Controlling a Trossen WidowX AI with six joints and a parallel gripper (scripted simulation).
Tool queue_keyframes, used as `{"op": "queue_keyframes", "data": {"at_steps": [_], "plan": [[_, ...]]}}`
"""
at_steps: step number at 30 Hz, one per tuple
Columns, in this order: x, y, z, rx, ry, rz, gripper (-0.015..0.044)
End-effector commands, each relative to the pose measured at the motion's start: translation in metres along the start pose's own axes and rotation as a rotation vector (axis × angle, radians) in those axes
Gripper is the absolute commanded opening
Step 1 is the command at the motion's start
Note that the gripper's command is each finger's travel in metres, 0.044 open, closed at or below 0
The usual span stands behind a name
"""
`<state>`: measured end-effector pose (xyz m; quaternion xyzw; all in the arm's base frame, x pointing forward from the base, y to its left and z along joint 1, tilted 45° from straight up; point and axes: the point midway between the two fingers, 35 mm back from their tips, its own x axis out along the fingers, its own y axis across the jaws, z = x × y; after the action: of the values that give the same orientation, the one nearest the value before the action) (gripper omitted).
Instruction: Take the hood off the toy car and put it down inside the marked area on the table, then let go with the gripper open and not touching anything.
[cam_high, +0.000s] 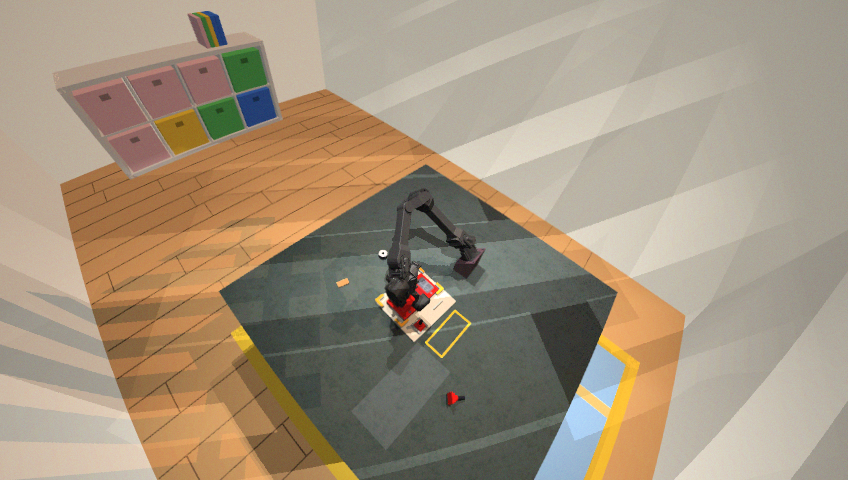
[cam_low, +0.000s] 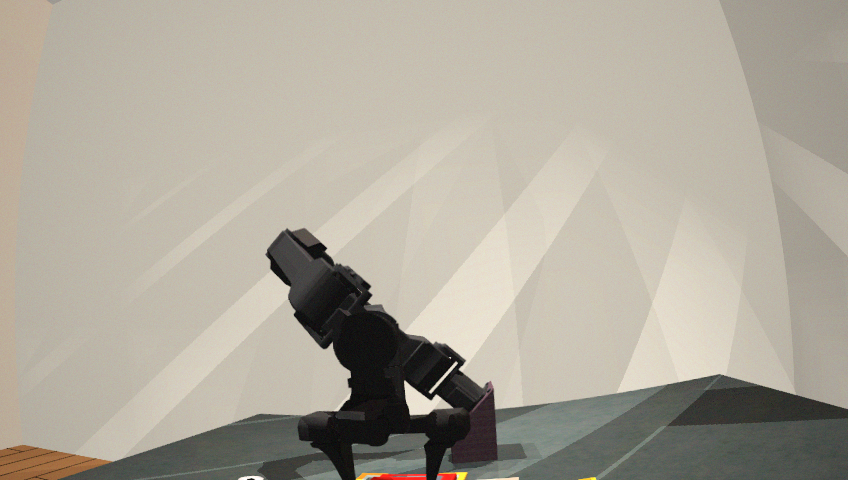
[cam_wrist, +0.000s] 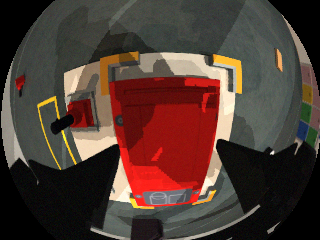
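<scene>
The red toy car (cam_high: 399, 309) (cam_low: 410, 477) (cam_wrist: 167, 132) sits between yellow corner brackets on a cream board (cam_high: 447, 300) (cam_wrist: 226, 120). Its flat red top faces up, with a grey engine-like picture at the lower end in the wrist view; the hood's exact edges are hard to make out. My gripper (cam_high: 410, 300) (cam_low: 389, 475) (cam_wrist: 170, 147) is open and empty, straddling the car with a fingertip near each long side. Contact cannot be told. The marked area (cam_high: 462, 317) (cam_wrist: 47, 101) is a yellow outlined rectangle on the table beside the board, with nothing inside.
A red knob (cam_high: 420, 325) (cam_wrist: 85, 113) with a black stem stands on the board towards the marked area. Another red piece (cam_high: 452, 398) (cam_wrist: 20, 82) lies farther out. An orange block (cam_high: 342, 282) (cam_wrist: 279, 59) and a white ring (cam_high: 379, 253) lie on the table's other side.
</scene>
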<state>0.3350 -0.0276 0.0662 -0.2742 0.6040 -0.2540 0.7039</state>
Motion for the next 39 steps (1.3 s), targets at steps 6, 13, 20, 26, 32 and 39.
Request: {"op": "queue_keyframes", "data": {"at_steps": [6, 13, 20, 26, 32, 39], "plan": [[0.0053, 0.0003, -0.0012, -0.008, 0.001, -0.006, 0.0440], [0.0088, 0.0002, -0.0013, -0.008, 0.001, -0.006, 0.0440], [0.0080, -0.0002, -0.0001, 0.000, 0.000, -0.001, 0.0335], [0.0080, -0.0002, -0.0001, 0.000, 0.000, -0.001, 0.0295], [0.0074, -0.0002, 0.0000, 0.000, 0.000, 0.000, 0.0196], [0.0032, 0.0000, 0.0001, 0.000, 0.000, 0.000, 0.0012]]}}
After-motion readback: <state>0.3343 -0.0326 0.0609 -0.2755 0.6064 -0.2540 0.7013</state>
